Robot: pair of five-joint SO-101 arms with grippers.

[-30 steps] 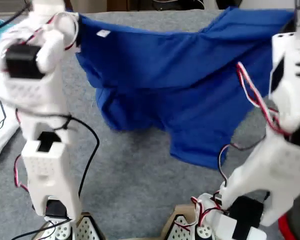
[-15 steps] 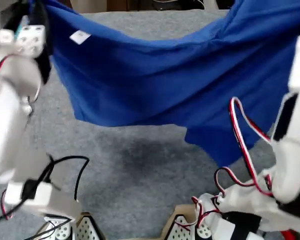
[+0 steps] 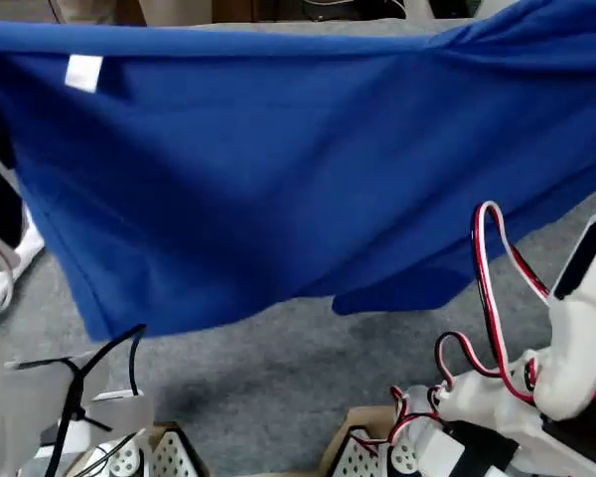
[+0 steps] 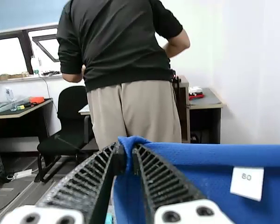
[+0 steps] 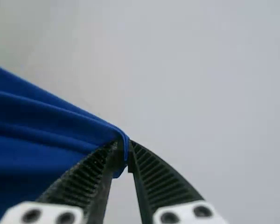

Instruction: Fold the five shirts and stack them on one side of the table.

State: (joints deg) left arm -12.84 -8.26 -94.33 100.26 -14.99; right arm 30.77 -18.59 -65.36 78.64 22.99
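Note:
A blue shirt (image 3: pixel 298 169) hangs stretched wide and high above the grey table (image 3: pixel 278 378), with a white label (image 3: pixel 83 73) near its upper left corner. My left gripper (image 4: pixel 126 156) is shut on one top corner of the blue shirt (image 4: pixel 210 186). My right gripper (image 5: pixel 126 158) is shut on the other corner of the blue shirt (image 5: pixel 32 140), pointing up at a pale wall. The right arm's white body (image 3: pixel 576 338) stands at the table's right side, the left arm's body (image 3: pixel 20 388) at the left.
Red and white cables (image 3: pixel 492 288) loop from the right arm. The arm bases (image 3: pixel 377 452) sit at the table's near edge. White cloth (image 3: pixel 5 278) lies at the left edge under the shirt. A person (image 4: pixel 123 74) stands behind the table, back turned.
Both arms have risen and spread apart, lifting the blue shirt off the table until it hangs taut and spans the whole high view.

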